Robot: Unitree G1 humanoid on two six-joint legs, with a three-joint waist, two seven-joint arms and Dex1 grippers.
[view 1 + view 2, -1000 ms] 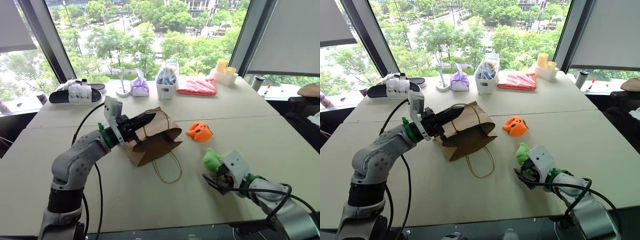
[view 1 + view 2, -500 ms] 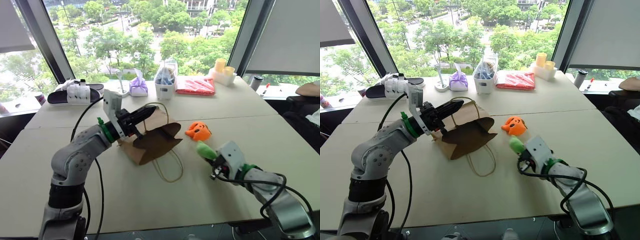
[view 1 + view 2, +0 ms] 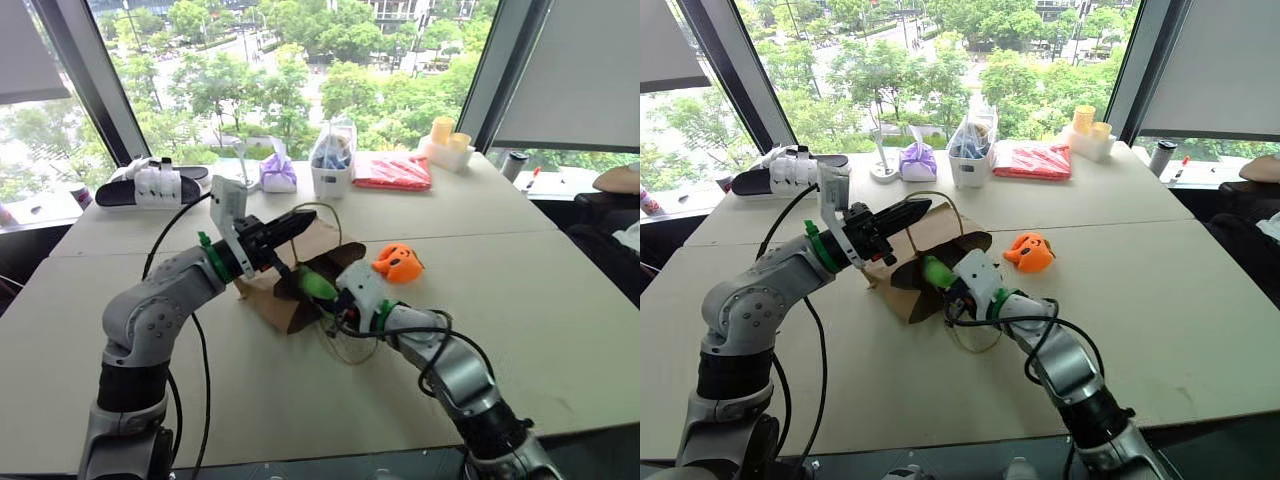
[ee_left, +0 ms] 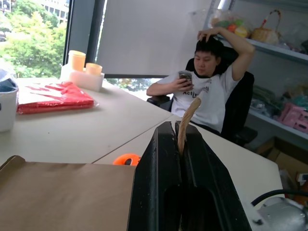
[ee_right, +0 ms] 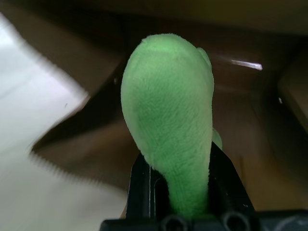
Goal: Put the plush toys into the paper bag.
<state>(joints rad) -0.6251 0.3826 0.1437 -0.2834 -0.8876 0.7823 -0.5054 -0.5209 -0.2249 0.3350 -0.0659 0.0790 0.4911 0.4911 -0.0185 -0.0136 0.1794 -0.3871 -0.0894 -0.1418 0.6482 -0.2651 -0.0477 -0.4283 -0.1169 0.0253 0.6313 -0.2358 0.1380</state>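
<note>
The brown paper bag (image 3: 268, 298) lies on its side mid-table with its mouth held open toward the right. My left gripper (image 3: 303, 219) is shut on its upper cord handle (image 4: 188, 113), holding it raised. At the bag's mouth, my right gripper (image 3: 334, 297) is shut on the lime-green plush toy (image 3: 317, 284), whose tip pokes into the dark opening (image 5: 250, 120). The toy (image 5: 168, 110) sticks out sideways from between the black fingers (image 5: 141, 179). An orange plush toy (image 3: 399, 262) with dark face marks rests on the table just right of the bag.
Along the window edge stand a red packet (image 3: 393, 171), a white cup under clear plastic (image 3: 333, 165), a purple bundle (image 3: 279, 173), a sandal (image 3: 150, 186) and yellow cups (image 3: 447, 140). The bag's lower cord loop (image 3: 345, 350) lies on the table. A seated person (image 4: 207, 91) is beyond the table.
My right gripper shut on the green toy, lifted it off the table at the right and carried it left to the bag's mouth. The left gripper kept holding the handle.
</note>
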